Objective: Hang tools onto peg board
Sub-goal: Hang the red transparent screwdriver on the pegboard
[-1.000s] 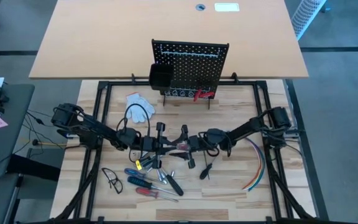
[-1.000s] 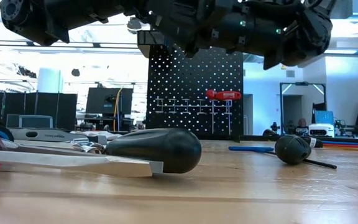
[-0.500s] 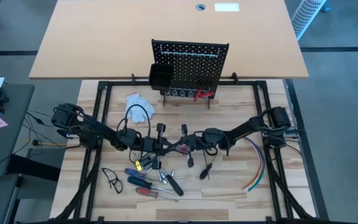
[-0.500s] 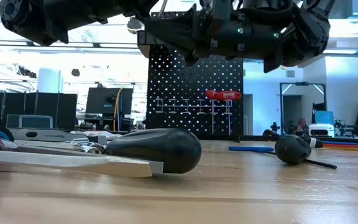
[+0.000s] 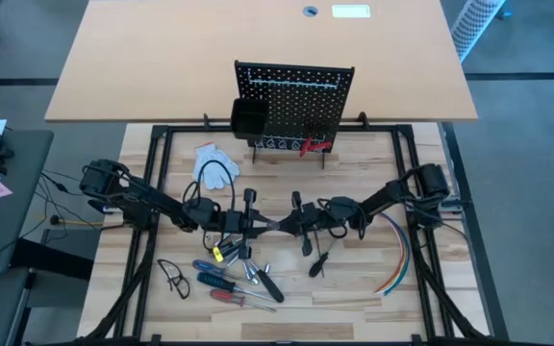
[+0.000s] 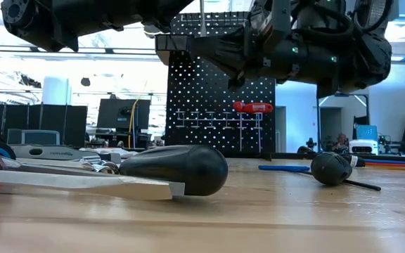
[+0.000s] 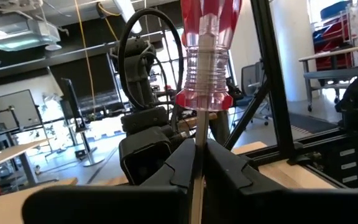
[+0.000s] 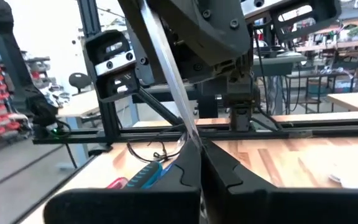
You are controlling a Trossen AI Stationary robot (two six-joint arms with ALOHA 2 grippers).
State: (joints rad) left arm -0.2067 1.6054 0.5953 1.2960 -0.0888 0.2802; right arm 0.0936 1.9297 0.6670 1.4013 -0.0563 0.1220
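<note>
Mid-bench, well clear of the edges, my left gripper and right gripper both clamp the screwdriver; the right jaws have just closed.

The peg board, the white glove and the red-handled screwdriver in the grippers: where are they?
peg board (image 5: pixel 301 101): high view, on its perforated black panel.
white glove (image 5: pixel 210 154): high view, on the palm.
red-handled screwdriver (image 7: pixel 207 43): left wrist view, on the clear and red handle above the shaft.
</note>
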